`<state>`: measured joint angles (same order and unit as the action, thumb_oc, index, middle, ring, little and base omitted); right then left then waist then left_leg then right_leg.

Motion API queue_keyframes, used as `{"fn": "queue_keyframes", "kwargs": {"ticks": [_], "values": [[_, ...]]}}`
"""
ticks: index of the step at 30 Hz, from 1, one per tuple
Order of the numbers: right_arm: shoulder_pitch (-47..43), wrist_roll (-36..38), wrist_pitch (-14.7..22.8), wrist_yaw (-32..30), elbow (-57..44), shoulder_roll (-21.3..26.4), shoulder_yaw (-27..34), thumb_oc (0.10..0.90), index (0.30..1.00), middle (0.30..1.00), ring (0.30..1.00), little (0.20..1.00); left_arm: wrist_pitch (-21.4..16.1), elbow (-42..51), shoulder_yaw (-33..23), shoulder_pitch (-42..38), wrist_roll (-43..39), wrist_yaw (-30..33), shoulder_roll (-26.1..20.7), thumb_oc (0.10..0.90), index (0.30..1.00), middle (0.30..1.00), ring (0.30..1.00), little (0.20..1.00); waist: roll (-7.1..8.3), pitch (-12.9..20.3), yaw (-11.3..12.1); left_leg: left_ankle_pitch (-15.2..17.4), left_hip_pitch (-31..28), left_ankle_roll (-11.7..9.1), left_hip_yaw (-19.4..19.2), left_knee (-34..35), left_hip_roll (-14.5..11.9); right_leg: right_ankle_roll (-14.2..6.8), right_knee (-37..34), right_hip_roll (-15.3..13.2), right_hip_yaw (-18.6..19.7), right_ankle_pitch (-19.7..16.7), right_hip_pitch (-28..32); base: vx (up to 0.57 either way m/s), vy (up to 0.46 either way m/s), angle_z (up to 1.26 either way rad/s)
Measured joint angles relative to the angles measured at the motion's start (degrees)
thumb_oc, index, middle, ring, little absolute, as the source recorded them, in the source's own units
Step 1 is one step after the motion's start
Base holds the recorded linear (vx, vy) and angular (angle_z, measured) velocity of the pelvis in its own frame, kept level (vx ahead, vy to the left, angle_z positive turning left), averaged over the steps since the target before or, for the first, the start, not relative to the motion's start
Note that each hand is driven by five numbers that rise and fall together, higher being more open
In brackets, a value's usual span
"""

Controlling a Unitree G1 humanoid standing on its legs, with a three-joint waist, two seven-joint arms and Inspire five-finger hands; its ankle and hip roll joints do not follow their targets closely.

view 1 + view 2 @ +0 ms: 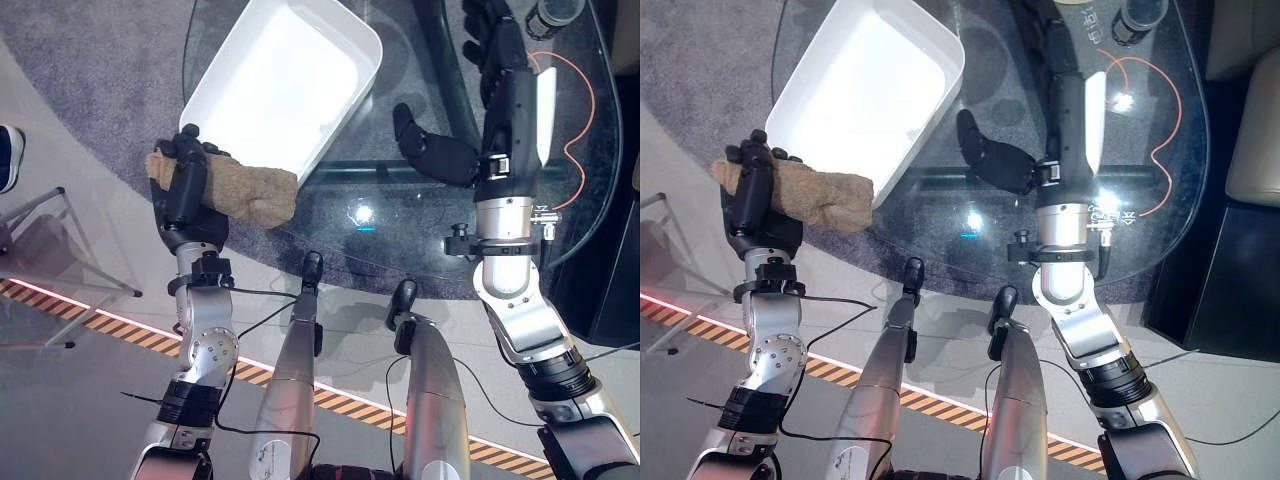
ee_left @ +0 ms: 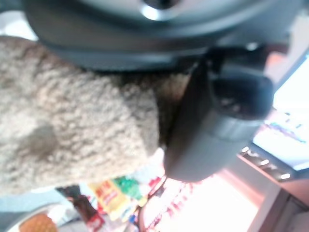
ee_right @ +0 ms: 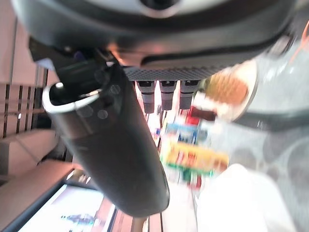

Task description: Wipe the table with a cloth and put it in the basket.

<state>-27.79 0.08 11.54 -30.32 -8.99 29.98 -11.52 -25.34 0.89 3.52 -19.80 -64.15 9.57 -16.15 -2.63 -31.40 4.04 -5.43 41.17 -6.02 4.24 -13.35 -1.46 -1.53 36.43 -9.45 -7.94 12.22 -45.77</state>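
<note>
One beige cloth [image 1: 245,190] sits clasped in the left hand [image 1: 187,180], beside the white basket [image 1: 352,88].

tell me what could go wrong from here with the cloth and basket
The left hand grips the tan cloth at one end, beside the white basket, not over it; released now, the cloth would likely land outside. The loose end hangs across the basket's near rim and could snag or nudge it on the glass table.

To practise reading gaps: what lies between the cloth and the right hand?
In the left eye view, bare glass table lies between the cloth and right hand.
</note>
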Motion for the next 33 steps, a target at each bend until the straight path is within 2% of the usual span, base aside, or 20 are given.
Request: {"fn": "queue_keyframes", "kwargs": {"ticks": [4, 10, 14, 19, 26, 33], "values": [[0.76, -0.15, 0.61, -4.43, 2.76, 0.02, 2.38, 0.800, 0.900, 0.900, 0.900, 0.900, -0.65, 0.00, -1.14, -0.27, 2.61, -0.07, -0.18, 0.100, 0.300, 0.300, 0.300, 0.200, 0.00, 0.00, -1.31, 0.36, -0.27, 0.55, -0.67, 0.00, -0.01, -0.39, -0.84, 0.12, 0.59, -0.53, 0.30, 0.00, 0.010, -0.07], [2.03, 0.43, 1.32, -13.41, 11.63, -0.66, 5.61, 0.800, 0.900, 0.900, 0.900, 0.900, -0.98, 0.00, -2.33, -0.49, 7.05, -0.07, -1.25, 0.100, 0.300, 0.300, 0.300, 0.200, 0.00, 0.00, -1.31, 0.52, -0.29, 0.79, -1.00, 0.00, -0.05, -0.56, -1.70, 0.26, 0.90, -0.91, 0.57, 0.00, 0.009, -0.02], [2.72, 3.99, 1.32, -18.31, 18.27, -0.76, 6.49, 0.800, 0.900, 0.900, 0.900, 0.900, -1.49, -0.90, -2.78, -0.87, 9.84, -0.05, -4.08, 0.100, 0.300, 0.300, 0.300, 0.200, 0.01, 0.00, -1.19, 0.51, -0.69, 0.77, -1.57, -0.02, -0.05, -0.79, -1.66, 0.27, 1.45, -1.12, 0.80, 0.00, 0.008, -0.03], [1.39, 9.47, 1.63, -22.96, 27.22, -0.79, 8.73, 0.800, 0.900, 0.900, 0.900, 0.900, -1.71, -5.15, -2.82, -5.24, 13.53, 1.25, -6.00, 0.100, 0.300, 0.300, 0.300, 0.200, 0.01, 0.00, -1.35, 0.62, -1.98, 0.94, -2.08, 0.01, -0.05, -0.96, -1.94, 0.35, 1.98, -1.32, 1.80, 0.00, 0.006, -0.04], [-3.43, 20.08, 5.62, -25.31, 44.09, -0.65, 10.60, 0.800, 0.900, 0.900, 0.900, 0.900, -2.85, -11.62, -2.69, -10.57, 21.39, 5.22, -10.53, 0.100, 0.300, 0.300, 0.300, 0.200, 0.00, 0.00, -2.68, 0.72, -2.06, 1.08, -2.37, 0.29, -0.26, -1.03, -2.86, 0.68, 2.30, -1.90, 1.91, -0.02, 0.010, -0.03], [-7.20, 26.22, 5.80, -24.64, 59.54, -0.51, 9.82, 0.800, 0.900, 0.900, 0.900, 0.900, -2.84, -18.50, -0.53, -17.27, 28.32, 10.18, -14.77, 0.100, 0.300, 0.300, 0.300, 0.200, -0.01, -0.01, -2.73, 0.62, -1.84, 0.93, -3.00, 0.62, -0.71, -1.05, -3.80, 1.13, 2.73, -2.42, 1.62, -0.02, 0.009, -0.06]]}}
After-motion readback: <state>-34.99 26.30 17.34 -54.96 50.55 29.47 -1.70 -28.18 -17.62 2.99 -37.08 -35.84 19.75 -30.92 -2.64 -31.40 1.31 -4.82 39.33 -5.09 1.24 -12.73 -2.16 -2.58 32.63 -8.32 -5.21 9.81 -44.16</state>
